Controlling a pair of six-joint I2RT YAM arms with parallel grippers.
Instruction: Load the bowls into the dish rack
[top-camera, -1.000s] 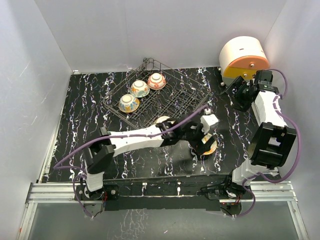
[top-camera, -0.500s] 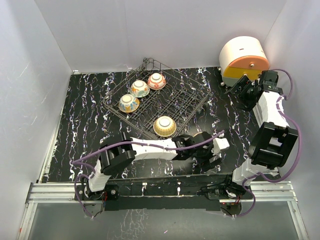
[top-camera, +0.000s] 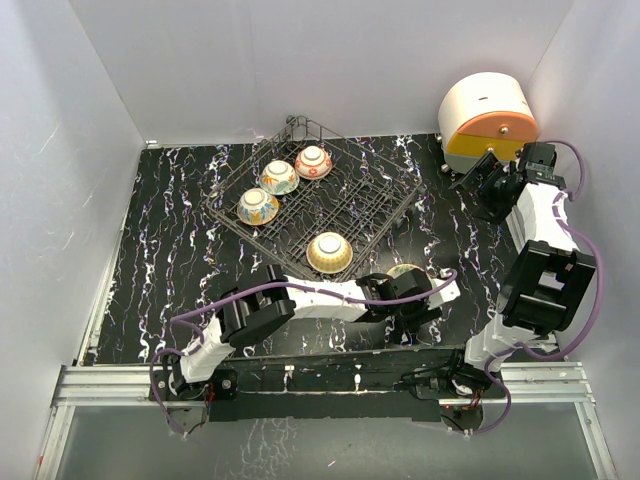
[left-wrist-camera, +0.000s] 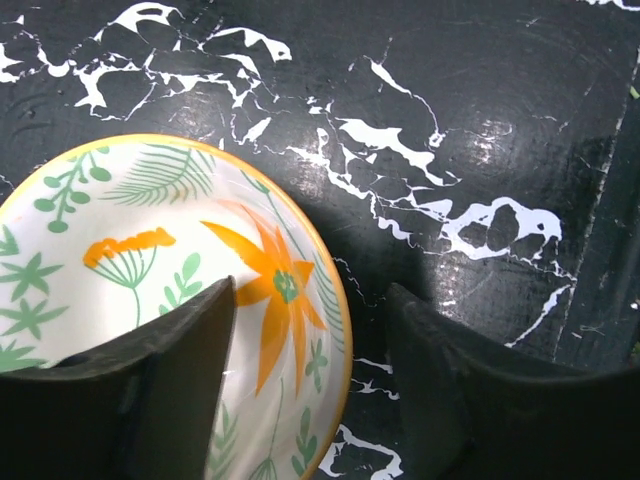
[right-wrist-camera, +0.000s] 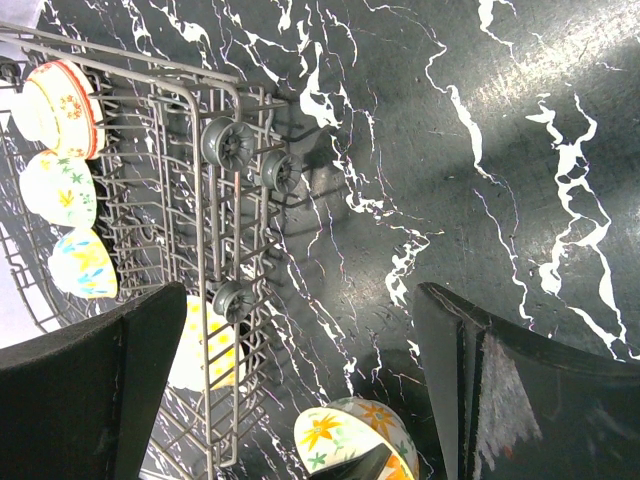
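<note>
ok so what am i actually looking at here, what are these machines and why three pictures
Two robot arms are bolted at the near edge of a black marbled table. One picture looks down from above; the other two come from small cameras on each wrist, so the dark shapes at their lower edges are that arm's own fingers. A wire dish rack holds four bowls. A fifth bowl sits on the table, and the left gripper straddles its rim, one finger inside, one outside, not yet clamped. The right gripper is open and empty, near a round white and orange container.
</note>
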